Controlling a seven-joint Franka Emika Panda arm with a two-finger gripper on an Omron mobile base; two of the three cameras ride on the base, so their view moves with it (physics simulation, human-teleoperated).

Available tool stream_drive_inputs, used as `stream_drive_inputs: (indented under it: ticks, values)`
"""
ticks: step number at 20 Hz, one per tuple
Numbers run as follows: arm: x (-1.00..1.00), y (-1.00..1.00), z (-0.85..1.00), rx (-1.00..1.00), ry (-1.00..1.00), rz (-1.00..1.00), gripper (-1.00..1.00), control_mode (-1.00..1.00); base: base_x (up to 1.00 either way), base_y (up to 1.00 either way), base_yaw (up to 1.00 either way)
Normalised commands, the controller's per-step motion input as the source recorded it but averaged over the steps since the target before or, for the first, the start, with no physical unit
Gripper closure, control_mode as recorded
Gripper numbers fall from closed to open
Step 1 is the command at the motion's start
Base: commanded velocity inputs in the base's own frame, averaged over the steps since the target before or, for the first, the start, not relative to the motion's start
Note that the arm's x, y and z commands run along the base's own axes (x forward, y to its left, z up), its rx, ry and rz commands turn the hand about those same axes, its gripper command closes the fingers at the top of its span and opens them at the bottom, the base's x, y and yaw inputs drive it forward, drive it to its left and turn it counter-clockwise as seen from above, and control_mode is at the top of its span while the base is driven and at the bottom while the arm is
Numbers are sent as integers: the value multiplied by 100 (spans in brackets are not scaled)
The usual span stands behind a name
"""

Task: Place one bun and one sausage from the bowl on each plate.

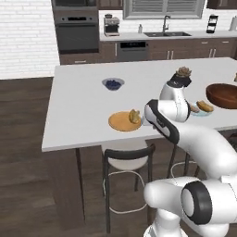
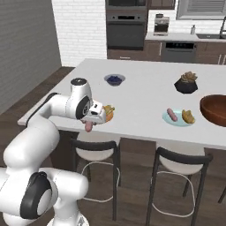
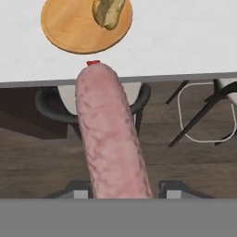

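While the sausage (image 3: 111,134) is clamped between the fingers (image 3: 122,187) just off the bench (image 3: 185,41) edge, it should be carried over the orange plate (image 3: 69,28) — beside the bun (image 3: 107,11) — before release.

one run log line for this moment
hand: shut on sausage | position: off counter edge, short of orange plate | orange plate: bun only | blue plate: bun and sausage

base views: behind arm, sharing counter (image 1: 83,106) | hand view: probably downward, close
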Motion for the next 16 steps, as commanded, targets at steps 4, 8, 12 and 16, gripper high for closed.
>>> stream_drive_inputs:
  ticks: [4, 8, 12, 16]
  values:
    - [0, 0, 0, 0, 0, 0, 100, 100, 44, 35, 0]
    - [0, 0, 0, 0, 0, 0, 100, 100, 42, 34, -1]
    - [0, 0, 0, 0, 0, 0, 100, 100, 35, 48, -1]
    - [0, 0, 0, 0, 0, 0, 100, 100, 42, 42, -2]
